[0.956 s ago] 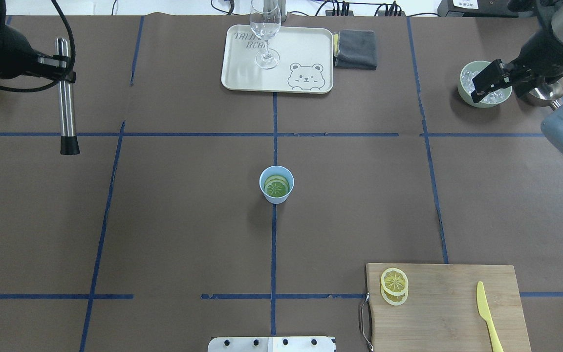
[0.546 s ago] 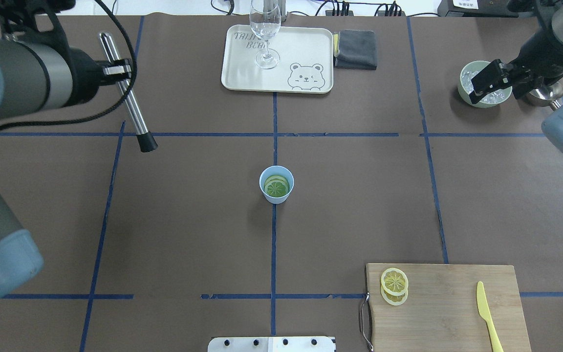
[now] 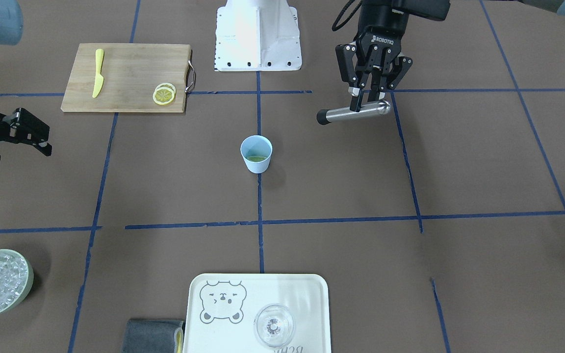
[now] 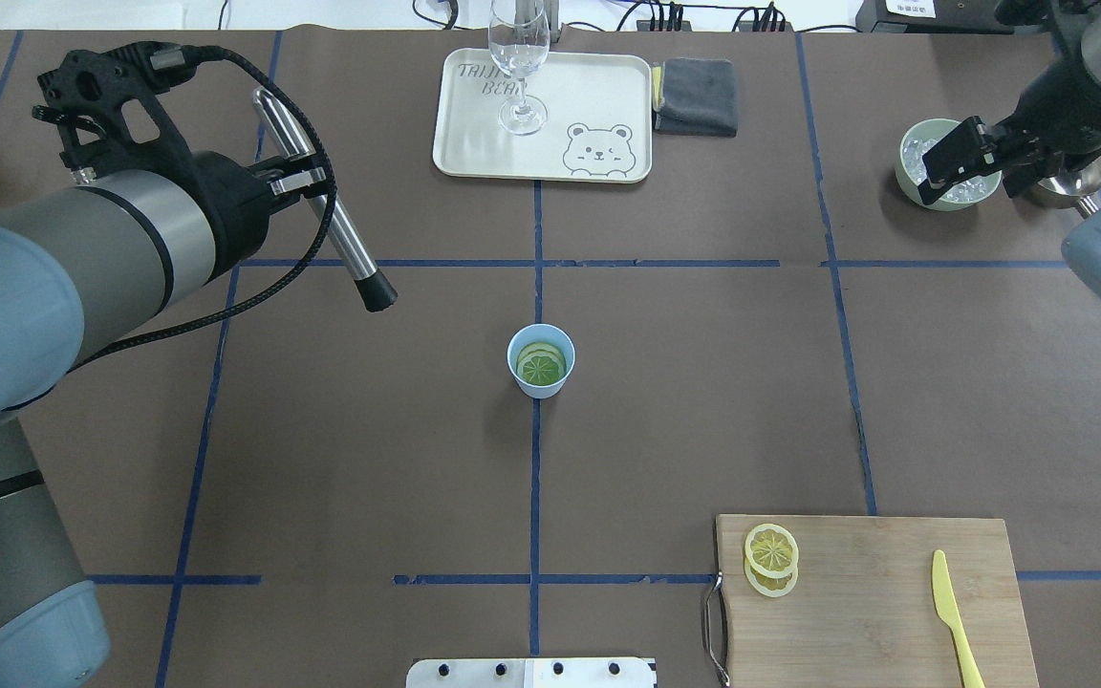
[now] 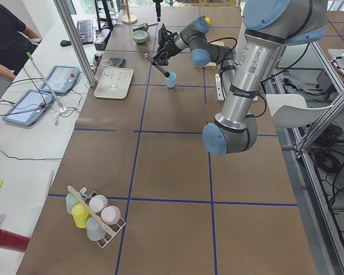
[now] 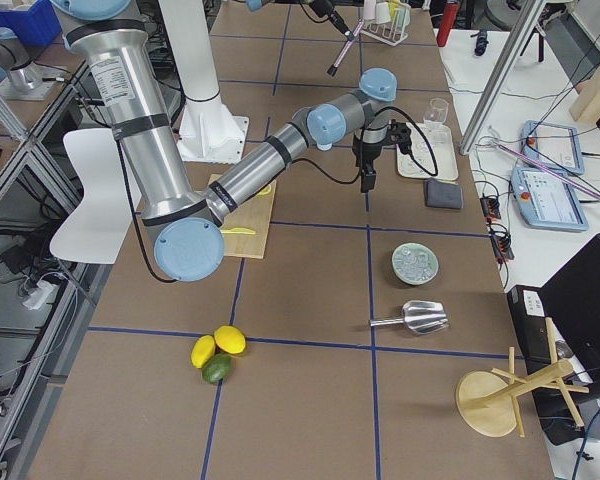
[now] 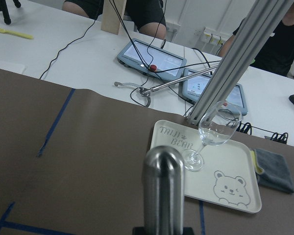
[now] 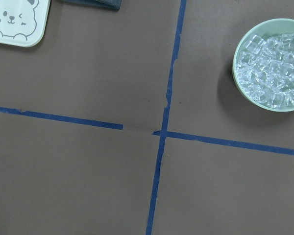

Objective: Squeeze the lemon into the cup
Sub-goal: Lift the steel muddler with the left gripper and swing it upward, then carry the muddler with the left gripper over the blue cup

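The small light-blue cup stands at the table's centre with lemon slices lying flat inside it. Two more lemon slices are stacked on the wooden cutting board. My left gripper is shut on a steel muddler, whose black tip points towards the cup from up and to the left in the overhead view, well short of it. My right gripper hovers open and empty over bare table, short of the bowl of ice.
A cream bear tray carries a clear glass, with a grey cloth beside it. The pale-green ice bowl and a metal scoop sit far right. A yellow toy knife lies on the board.
My left arm has swung in from the left edge towards the centre, carrying the muddler and tilting its black tip towards the cup. The right arm, cup and slices have not moved.
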